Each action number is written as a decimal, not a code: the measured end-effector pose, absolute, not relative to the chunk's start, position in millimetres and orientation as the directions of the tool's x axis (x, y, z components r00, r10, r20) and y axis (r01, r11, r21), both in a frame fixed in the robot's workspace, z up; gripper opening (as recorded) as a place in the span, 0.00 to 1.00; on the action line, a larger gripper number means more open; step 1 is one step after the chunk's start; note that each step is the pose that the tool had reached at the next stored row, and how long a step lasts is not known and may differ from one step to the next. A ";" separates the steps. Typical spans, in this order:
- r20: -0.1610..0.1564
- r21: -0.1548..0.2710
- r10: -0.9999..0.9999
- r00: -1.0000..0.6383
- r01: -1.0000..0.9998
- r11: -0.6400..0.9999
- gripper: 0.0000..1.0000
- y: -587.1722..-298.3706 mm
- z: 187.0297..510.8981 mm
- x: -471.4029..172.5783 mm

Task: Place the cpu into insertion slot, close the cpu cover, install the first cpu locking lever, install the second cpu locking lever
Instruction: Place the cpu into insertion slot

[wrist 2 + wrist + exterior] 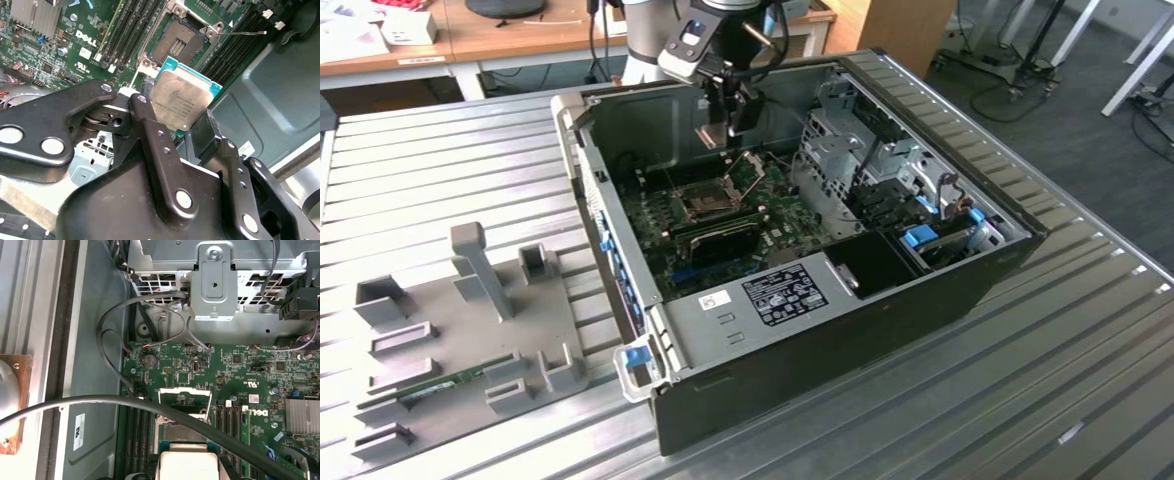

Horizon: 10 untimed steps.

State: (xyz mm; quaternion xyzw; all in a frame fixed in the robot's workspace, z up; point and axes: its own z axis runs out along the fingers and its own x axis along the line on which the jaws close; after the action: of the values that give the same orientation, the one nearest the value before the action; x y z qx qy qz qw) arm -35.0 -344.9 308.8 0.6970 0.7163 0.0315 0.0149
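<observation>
1. So, at the far left of the exterior view a grey fixture plate (467,340) sat on the slatted metal table (400,180). A green memory stick (447,385) lay on it near the lower left corner of the frame.
2. Moving right, the open computer case (854,330) took up the middle of the frame, with the green motherboard (781,235) facing up inside.
3. At upper centre, the gripper (720,135) hung down into the case. Its black fingers (150,135) were pinched narrow on the edges of the cpu (182,97), whose silvery face showed plainly in the second wrist view.
4. That cpu was up in the air, clear of the board. The insertion slot (707,203) sat just below it in the frame, around centre, its dark middle bare.
5. Just right of the slot, the cpu cover (750,172) stood flipped up and open. The first wrist view caught it too (184,397).
6. In the second wrist view, a thin locking lever (245,33) stuck out sideways from the socket, unlatched.
7. Further right in the exterior view came the silver drive cage (854,150). Some blue connectors (921,238) sat toward the case's right wall.
</observation>
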 end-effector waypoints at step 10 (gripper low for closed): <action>0.023 0.066 1.000 -0.011 0.998 0.010 0.54 -344.6 297.8 -38.8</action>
State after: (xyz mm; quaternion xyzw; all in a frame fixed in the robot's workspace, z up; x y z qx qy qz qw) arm -38.8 -344.6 297.8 0.7029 0.7104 0.0314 0.0151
